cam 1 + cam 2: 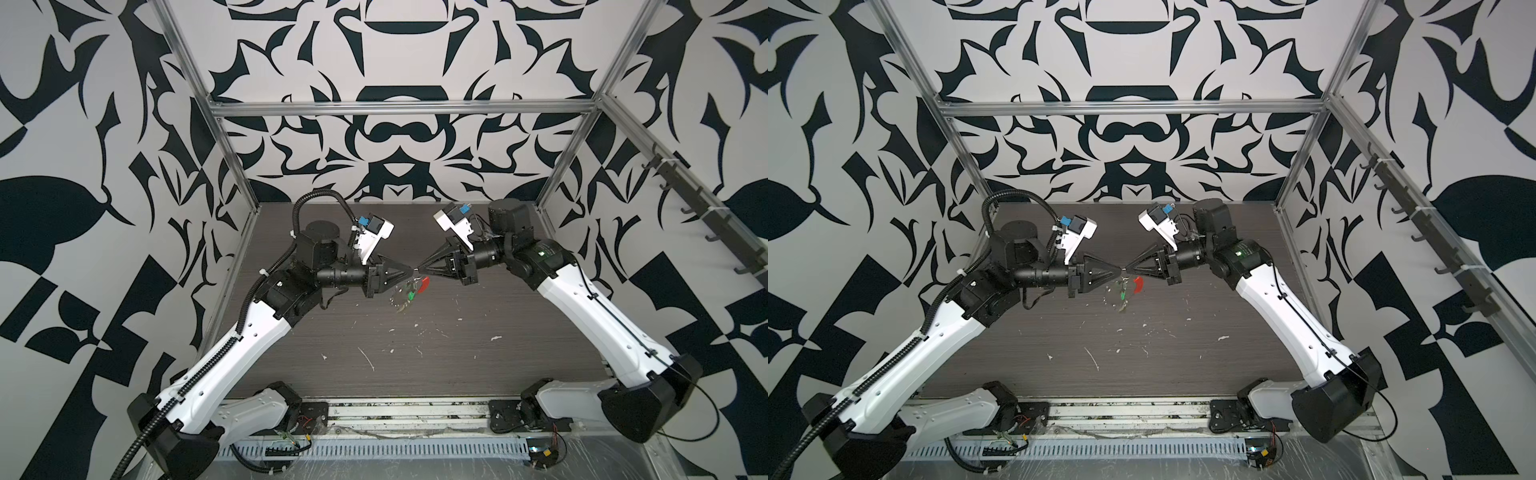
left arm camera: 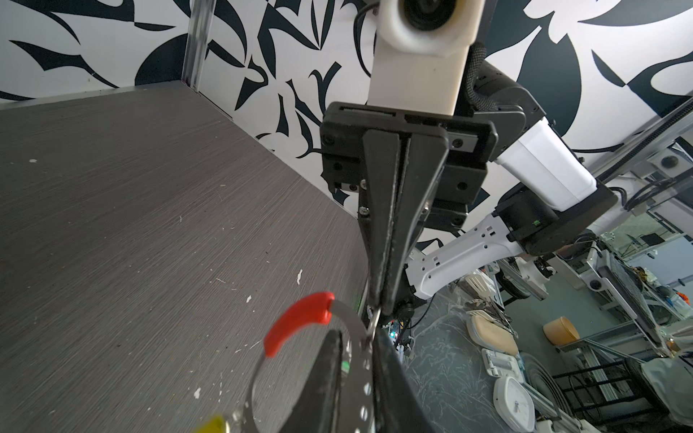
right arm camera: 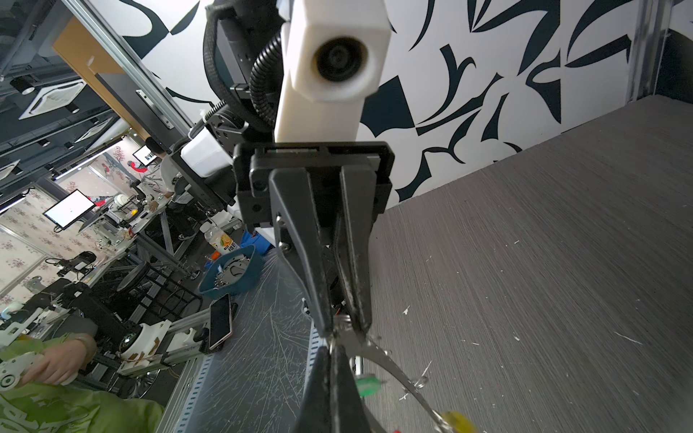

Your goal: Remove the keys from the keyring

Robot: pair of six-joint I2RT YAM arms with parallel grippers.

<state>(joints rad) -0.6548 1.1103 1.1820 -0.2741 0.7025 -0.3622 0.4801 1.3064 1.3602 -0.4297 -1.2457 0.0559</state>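
The keyring point(image 2: 352, 324) hung above the table point(image 1: 478, 374), keys point(image 3: 369, 386) attached, pinched by the closed fingers of the right gripper point(image 1: 419, 271), apparently as an anchor, while the fingers of the left gripper point(image 1: 412, 272) straddled it, narrowly parted, grip not determinable.

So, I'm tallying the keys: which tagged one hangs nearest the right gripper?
The green-tagged key, just beside the tips of the right gripper; the yellow-tagged key hangs farther round the keyring.

The keyring point(image 2: 350, 318) is shiny silvery metal, with a smooth red plastic sleeve point(image 1: 424, 285) at its two o'clock in a top view. The table point(image 2: 131, 225) is matt grey, finely wood-grained.
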